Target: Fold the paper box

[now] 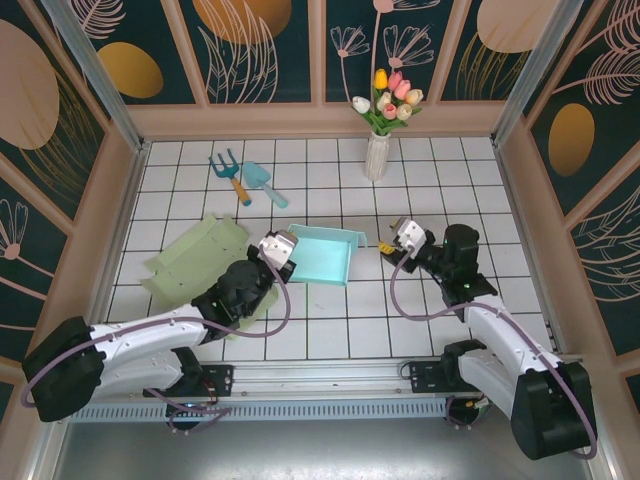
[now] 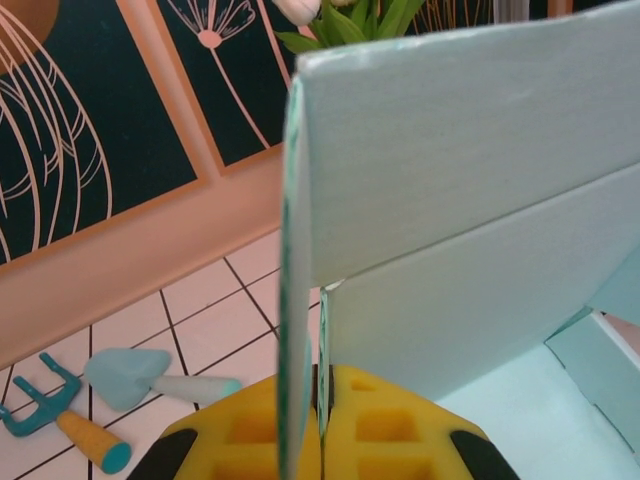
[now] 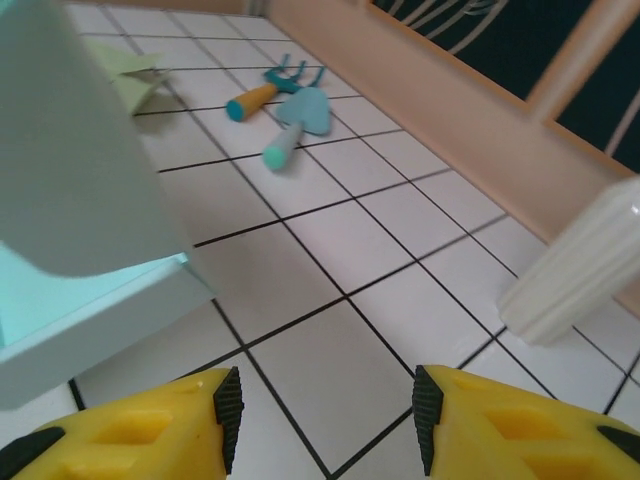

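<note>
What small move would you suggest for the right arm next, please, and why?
Probably ease the right gripper leftward to the right wall of the paper box. Its jaws stand open and empty, apart from that wall, while the left gripper is shut on the opposite wall, steadying it.

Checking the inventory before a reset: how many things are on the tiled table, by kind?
Paper boxes: 2 (blue box, flat green box)
Garden tools: 2 (rake, trowel)
Vase of tulips: 1
Total: 5
</note>
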